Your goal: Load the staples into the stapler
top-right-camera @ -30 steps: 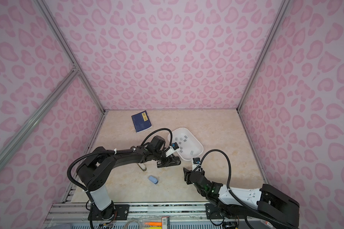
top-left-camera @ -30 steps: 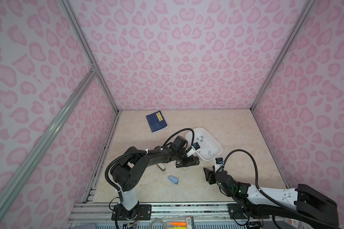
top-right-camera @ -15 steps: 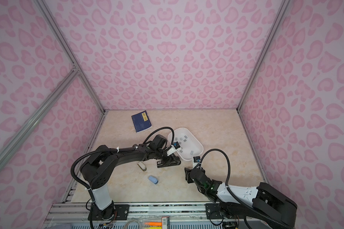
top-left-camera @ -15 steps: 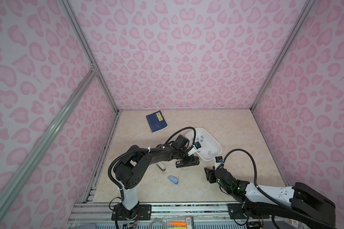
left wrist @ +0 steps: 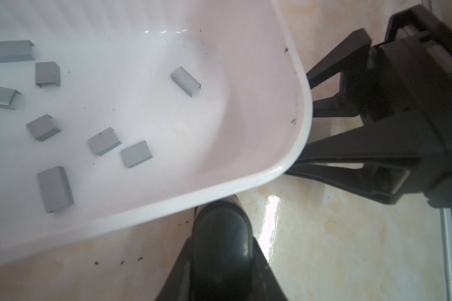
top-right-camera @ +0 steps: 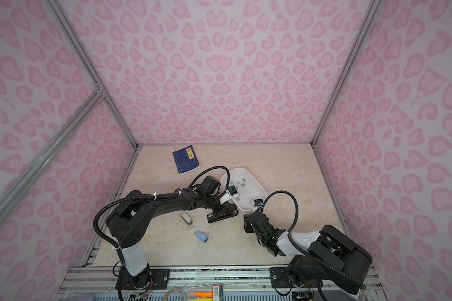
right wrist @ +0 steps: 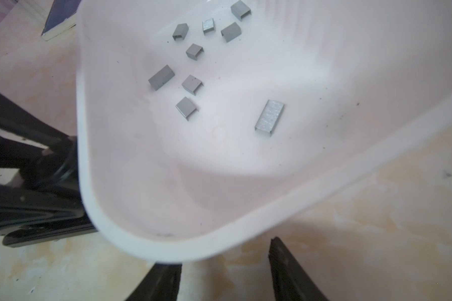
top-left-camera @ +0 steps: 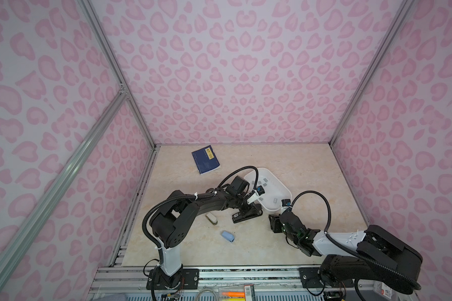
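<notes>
Status, both arms:

My left gripper is pinching the black stapler, with one finger pressing on each side of its glossy rounded end. In both top views the stapler is lying on the table just beside the near-left rim of the white tray. In the left wrist view its end is reaching up to that rim, and I cannot tell whether the two are touching.

My right gripper is sitting close to the tray's near corner. Its jaws are standing spread, showing only rim and table between them.

The staples are lying loose on the tray floor as small grey blocks. One is lying apart, nearer my right gripper, and the others are clustering toward the far side.

A blue book is lying toward the far-left corner, well apart from both arms. A beige piece is lying just beside my left arm, and a blue piece is lying nearer the front edge
</notes>
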